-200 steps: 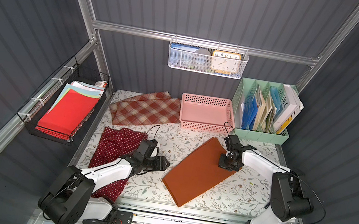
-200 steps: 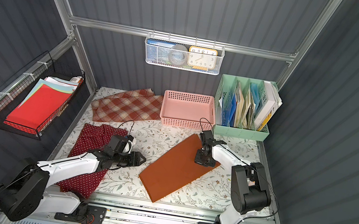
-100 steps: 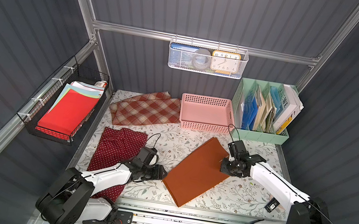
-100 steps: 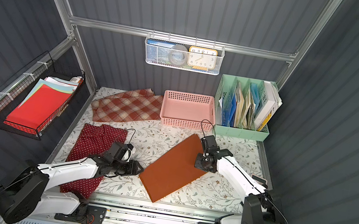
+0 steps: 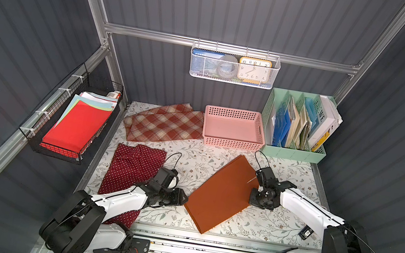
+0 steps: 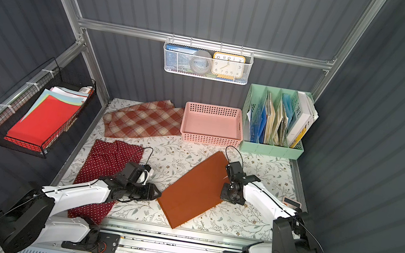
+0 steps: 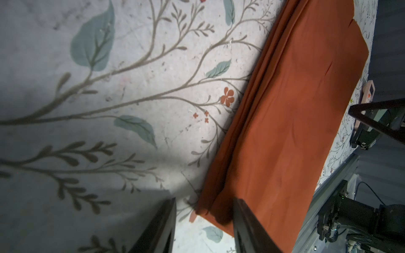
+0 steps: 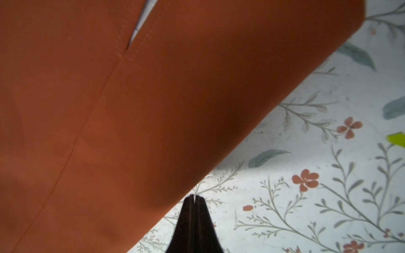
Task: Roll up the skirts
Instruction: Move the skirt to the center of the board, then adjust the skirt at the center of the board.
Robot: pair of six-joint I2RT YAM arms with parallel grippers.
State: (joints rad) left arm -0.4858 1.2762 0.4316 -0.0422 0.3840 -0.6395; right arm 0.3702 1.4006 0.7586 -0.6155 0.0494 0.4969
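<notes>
The rust-orange skirt (image 5: 223,195) (image 6: 193,190) lies flat and slanted on the floral table. My left gripper (image 5: 182,199) (image 7: 205,210) is open at its near left corner. That corner of the skirt (image 7: 210,210) lies between the two dark fingers (image 7: 168,221). My right gripper (image 5: 256,200) (image 8: 194,197) is shut with nothing in it, its tips on the table right at the skirt's (image 8: 153,109) right edge. The polka-dot skirt (image 5: 132,165) lies at the left, partly under my left arm. The plaid skirt (image 5: 165,123) lies at the back left.
A pink basket (image 5: 230,144) and a green file organizer (image 5: 292,153) stand at the back. A black wire basket (image 5: 51,147) of red paper hangs on the left wall, a white wire basket (image 5: 232,80) on the back wall. A small device (image 5: 306,232) lies front right.
My left gripper has slid toward the front onto the orange skirt's corner, and its jaws have narrowed. My right gripper has moved nearer along the skirt's right edge, staying shut.
</notes>
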